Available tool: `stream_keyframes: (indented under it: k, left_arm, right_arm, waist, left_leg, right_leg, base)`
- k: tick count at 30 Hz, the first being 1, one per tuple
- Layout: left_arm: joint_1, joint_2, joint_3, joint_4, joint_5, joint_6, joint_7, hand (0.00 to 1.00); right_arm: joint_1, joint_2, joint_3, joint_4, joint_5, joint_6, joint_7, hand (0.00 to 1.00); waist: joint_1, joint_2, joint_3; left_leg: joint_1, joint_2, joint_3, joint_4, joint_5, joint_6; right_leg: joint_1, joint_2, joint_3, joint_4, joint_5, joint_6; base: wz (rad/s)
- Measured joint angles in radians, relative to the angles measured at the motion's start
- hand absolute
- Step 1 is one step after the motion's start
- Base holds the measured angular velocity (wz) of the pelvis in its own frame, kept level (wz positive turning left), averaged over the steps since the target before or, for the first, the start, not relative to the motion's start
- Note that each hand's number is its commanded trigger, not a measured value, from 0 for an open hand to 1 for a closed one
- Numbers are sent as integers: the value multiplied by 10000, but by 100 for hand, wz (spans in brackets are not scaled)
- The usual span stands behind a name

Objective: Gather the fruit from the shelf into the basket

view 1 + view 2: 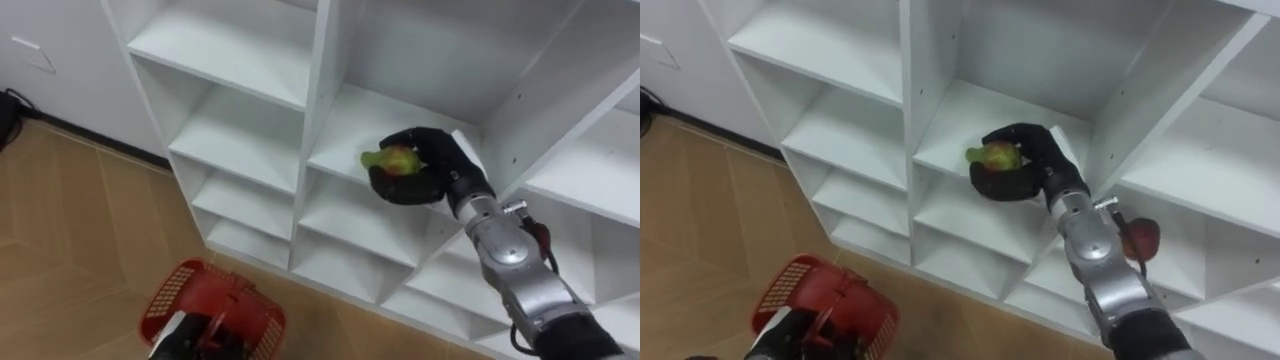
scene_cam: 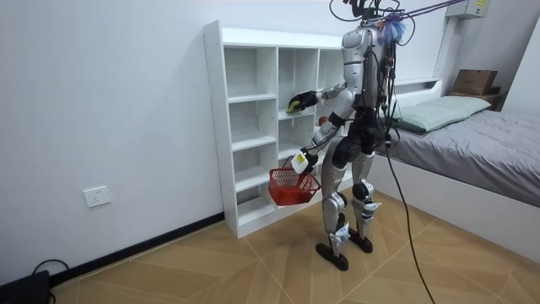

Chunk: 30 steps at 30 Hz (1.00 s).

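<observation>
The right hand [image 1: 425, 172] is curling round a round green-red fruit [image 1: 400, 158] at the white closet shelf [image 1: 345, 125], while the left hand [image 2: 301, 160] is gripping the waiting red plastic basket [image 1: 178, 288].

The robot is wearing a silver-grey shell over its torso, arms and legs, with darker parts showing at the waist and hips and black feet below. Dark cables are running down its torso. Its right hand [image 1: 432, 165] is showing black fingers with a white panel on its back, joining a ringed silver wrist and a forearm that is turning black toward the elbow. Its left hand [image 1: 183, 337] is showing a pale back with dark fingers.
</observation>
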Motion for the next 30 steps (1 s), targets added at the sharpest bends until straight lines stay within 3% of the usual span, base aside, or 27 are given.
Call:
stream_keyframes:
  k: [4, 9, 13, 18, 22, 26, 30]
  left_arm:
    - [-1, -124, 0, 30, -129, -25, -6, 100]
    - [-38, -423, -172, 392, -422, -34, -5, 100]
    - [-38, -502, -174, 397, -424, -41, -1, 100]
    - [-92, -505, -460, 440, -1222, -179, 178, 100]
    - [-256, -545, -622, 456, -1420, -333, 218, 100]
    - [-451, -566, -978, 437, -1592, -546, 242, 100]
    - [-643, -617, -980, 831, -1599, -707, 246, 100]
  right_arm:
    - [493, 70, 3, -752, -3, 0, 239, 100]
    - [1068, 264, 15, -1605, -24, -1, 698, 100]
    - [1513, 335, 19, -1614, -22, 5, 933, 100]
    - [1804, 710, 124, -1614, 45, 6, 1050, 100]
    - [1901, 920, 243, -1606, 35, 5, 1281, 100]
    - [1951, 1074, 398, -1102, -42, -12, 1388, 100]
    - [2120, 1141, 395, -557, -216, -8, 1383, 100]
  waist:
    - [-88, 64, -8]
    - [-279, 497, -237]
    - [-388, 571, -275]
    - [-828, 563, -204]
    - [-853, 584, -108]
    - [-992, 771, 6]
    - [-1081, 963, 33]
  left_leg:
    - [43, 70, 111, 10, -1, 4]
    - [64, 170, 536, -155, 1, 11]
    - [247, 180, 815, -380, 72, 18]
    - [257, 240, 1019, -364, 68, 31]
    - [205, 276, 1136, -297, 49, 49]
    - [-152, 294, 1171, -87, 17, 79]
    - [-610, 304, 1179, 43, 20, 84]
  right_leg:
    - [-5, -2, 29, 1, 4, 0]
    - [-298, 11, 428, 208, 5, -2]
    - [-403, -3, 693, 358, 5, -4]
    - [-487, 14, 1010, 411, 9, -10]
    - [-634, 25, 1104, 531, 11, -13]
    - [-956, 8, 1081, 662, 11, -13]
    - [-1446, 2, 1118, 816, 17, -23]
  base:
    - [-7]
    - [-23]
    - [-24]
    - [-13]
    - [-10]
    - [0]
    - [-1]
